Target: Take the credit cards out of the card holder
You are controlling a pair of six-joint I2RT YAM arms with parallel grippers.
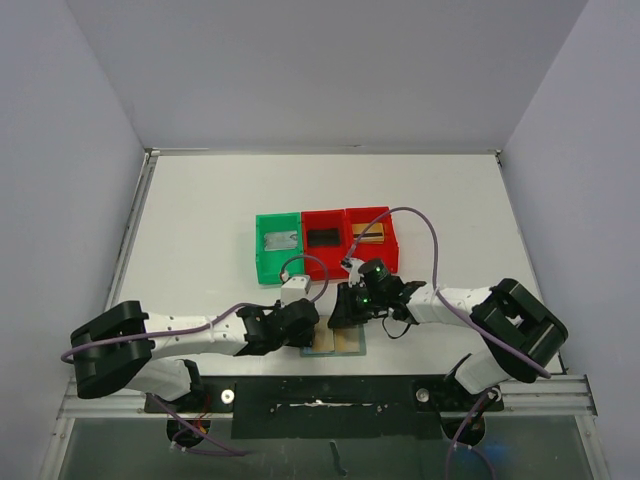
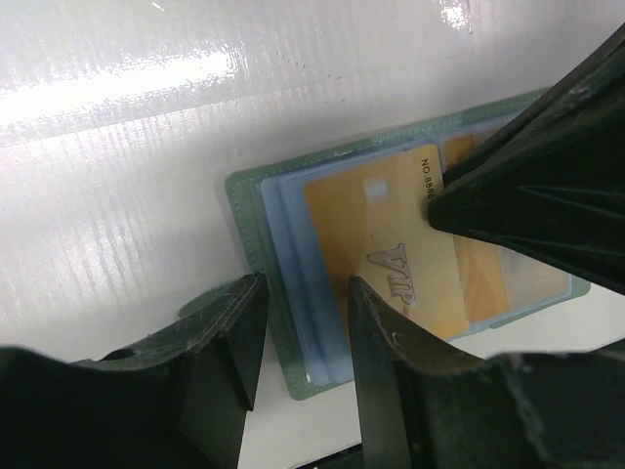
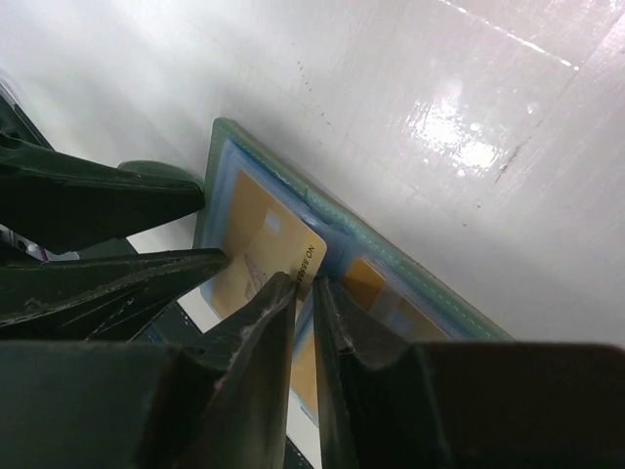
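The card holder (image 1: 340, 343) lies open, grey-green, at the table's near edge between both grippers. In the left wrist view a gold credit card (image 2: 376, 220) sticks partly out of the holder's (image 2: 256, 234) left pocket. My right gripper (image 3: 305, 288) is shut on that gold card's (image 3: 256, 230) edge; another gold card (image 3: 366, 278) sits in the right pocket. My left gripper (image 2: 303, 327) is open, low over the holder's left end, one finger on each side of its edge. The right gripper's fingers (image 2: 527, 186) also show in the left wrist view.
Three open bins stand behind the holder: a green one (image 1: 277, 247) with a silver-grey card, a red one (image 1: 323, 240) with a black card, a red one (image 1: 369, 235) with a gold card. The table's near rail (image 1: 320, 395) is just in front of the holder.
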